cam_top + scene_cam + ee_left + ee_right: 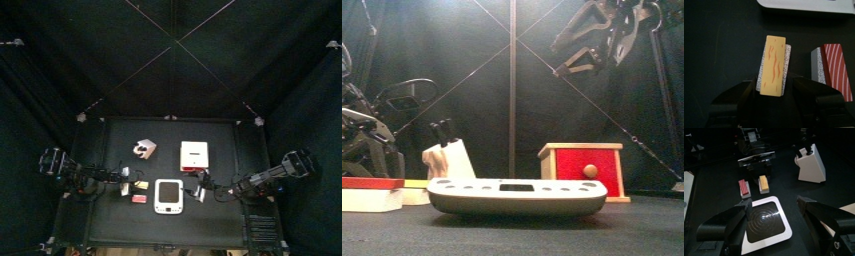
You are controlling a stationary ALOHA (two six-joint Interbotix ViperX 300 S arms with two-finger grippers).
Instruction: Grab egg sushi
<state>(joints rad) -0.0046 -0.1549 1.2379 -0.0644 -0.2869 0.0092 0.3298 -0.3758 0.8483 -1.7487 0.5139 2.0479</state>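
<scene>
The egg sushi (774,65), a small piece with a yellow-orange top on white rice, lies flat on the black table. Its near end sits between the jaws of my left gripper (776,92), which stand open close to both sides. It also shows as a small yellow piece in the right wrist view, egg sushi (763,184), and low at the left in the front view, egg sushi (416,184). My right gripper (774,230) hangs wide open above the white device (764,223), holding nothing.
A red-striped sushi piece (832,70) lies right beside the egg sushi. The white device (167,195) sits at the front middle of the table. Behind it stand a red box (197,153) and a pale knife block (143,150).
</scene>
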